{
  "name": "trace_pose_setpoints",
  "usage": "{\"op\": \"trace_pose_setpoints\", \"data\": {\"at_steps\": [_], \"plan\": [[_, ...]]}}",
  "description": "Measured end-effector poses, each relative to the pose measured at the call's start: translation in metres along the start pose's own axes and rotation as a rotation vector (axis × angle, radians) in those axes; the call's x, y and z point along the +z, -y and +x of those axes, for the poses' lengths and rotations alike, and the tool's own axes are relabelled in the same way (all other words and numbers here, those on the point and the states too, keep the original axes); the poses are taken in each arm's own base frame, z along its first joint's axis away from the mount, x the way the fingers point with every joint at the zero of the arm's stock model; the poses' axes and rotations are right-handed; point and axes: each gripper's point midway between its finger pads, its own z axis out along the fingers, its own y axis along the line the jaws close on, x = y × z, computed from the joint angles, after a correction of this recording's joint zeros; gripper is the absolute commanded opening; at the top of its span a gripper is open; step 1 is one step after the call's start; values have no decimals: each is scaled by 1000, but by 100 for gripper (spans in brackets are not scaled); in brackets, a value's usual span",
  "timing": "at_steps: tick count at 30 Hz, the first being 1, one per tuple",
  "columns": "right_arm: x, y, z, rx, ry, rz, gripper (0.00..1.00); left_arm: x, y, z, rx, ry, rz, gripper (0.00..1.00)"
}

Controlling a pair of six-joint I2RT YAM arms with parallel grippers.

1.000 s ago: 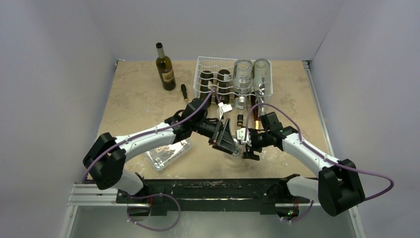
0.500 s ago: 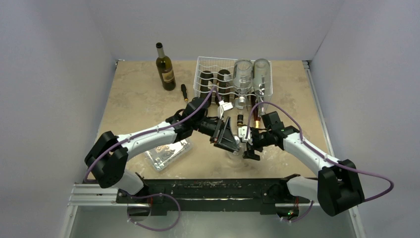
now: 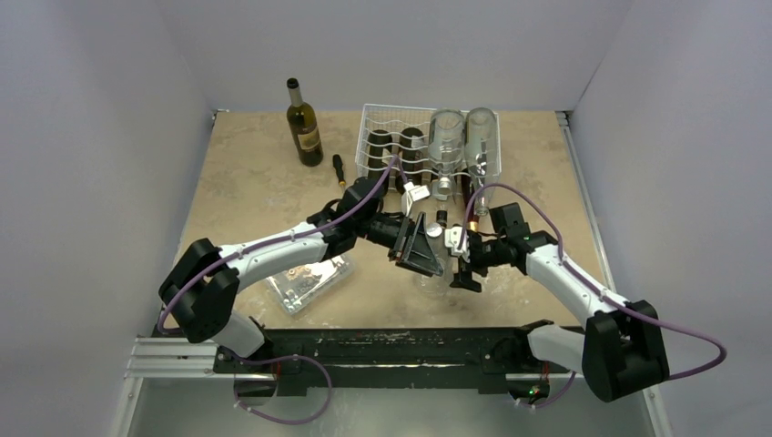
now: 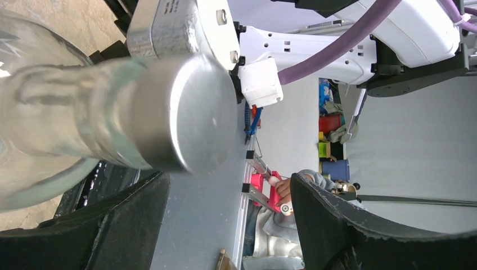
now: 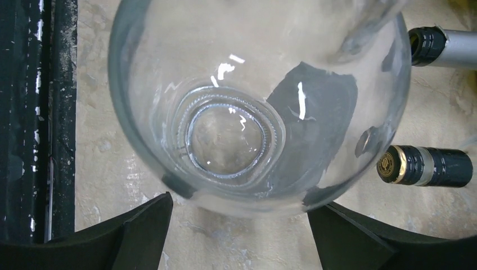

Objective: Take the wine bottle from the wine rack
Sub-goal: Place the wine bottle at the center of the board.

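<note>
Since a second ago the left arm has slid a little to the right, and a silver cap (image 3: 434,231) now shows between the two grippers in the top view.

Nearest us, a clear plastic box (image 3: 305,282) lies on the table (image 3: 246,182) under the left forearm. Just beyond it, the wine bottle (image 5: 225,135), clear glass and off the rack, stands about upright between the grippers, and its base seems to rest on the table. We see the left gripper (image 4: 229,185) with its jaws wide apart. The bottle's neck and cap pass beside one finger, not through the gap. The right gripper (image 5: 241,202) slants down beside the bottle, jaws also spread. Its fingertips (image 5: 152,219) sit just at the edge of the glass wall, and we cannot tell whether they touch it.

Past the bottle, a gold-capped dark neck (image 5: 427,166) and a black-capped silver neck (image 5: 444,48) lie over the table. Farther on sits a small dark-handled tool (image 3: 339,168). Then comes the wine rack (image 3: 367,137), holding two dark bottles (image 3: 380,146) on its left and two clear bottles (image 3: 446,132) on its right. Left of the rack a dark labelled bottle (image 3: 304,127) stands upright near the back wall.
</note>
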Motion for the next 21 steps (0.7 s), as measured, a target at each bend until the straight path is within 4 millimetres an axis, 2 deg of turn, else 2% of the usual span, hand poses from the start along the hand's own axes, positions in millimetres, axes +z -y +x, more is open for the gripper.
{"op": "trace_pose_setpoints", "data": {"at_steps": [15,17,21], "plan": [[-7,2,2,18,0,19,93,-1,-2,-3,27,23,-17,78],[-9,2,2,22,-1,23,98,-4,1,-3,50,34,-26,78],[-13,3,0,22,-4,29,99,-15,13,-1,139,77,-33,78]]}}
